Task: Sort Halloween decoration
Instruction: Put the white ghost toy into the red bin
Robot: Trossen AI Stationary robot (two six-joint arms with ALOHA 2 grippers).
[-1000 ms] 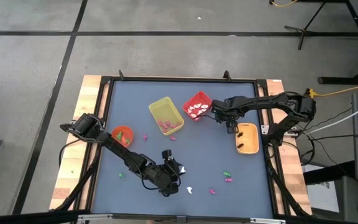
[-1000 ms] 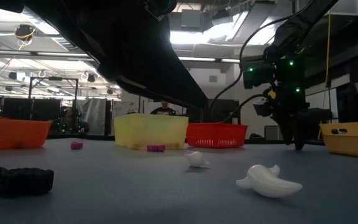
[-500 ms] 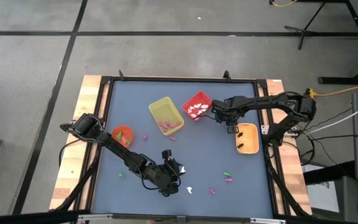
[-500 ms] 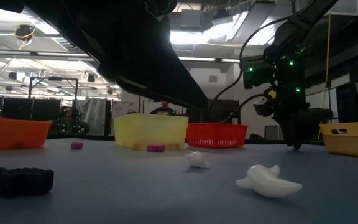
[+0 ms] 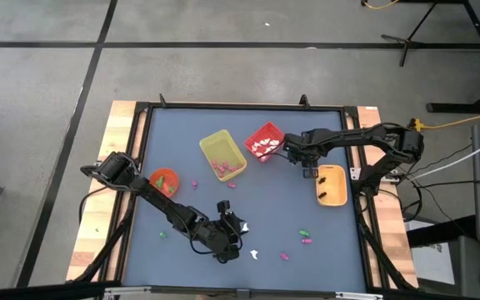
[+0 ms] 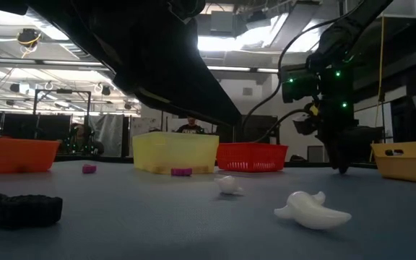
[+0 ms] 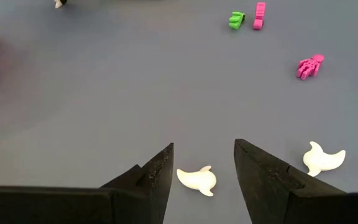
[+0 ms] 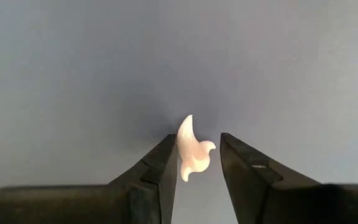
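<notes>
A white ghost trinket (image 8: 191, 151) lies between the right gripper (image 8: 196, 157) fingers, on the mat between the red bin (image 5: 264, 141) and the orange tray (image 5: 332, 185). The left gripper (image 7: 202, 163) is spread over another white ghost (image 7: 198, 180) near the front edge.

white ghost trinkets (image 7: 197, 180), pink, green scattered

clear: blue mat (image 5: 273, 200) centre | blocked: yellow bin (image 5: 222, 155) close to red bin (image 5: 264, 142), narrow gap

Left tool (image 7: 202, 163) open; right tool (image 8: 195, 155) half-closed.
</notes>
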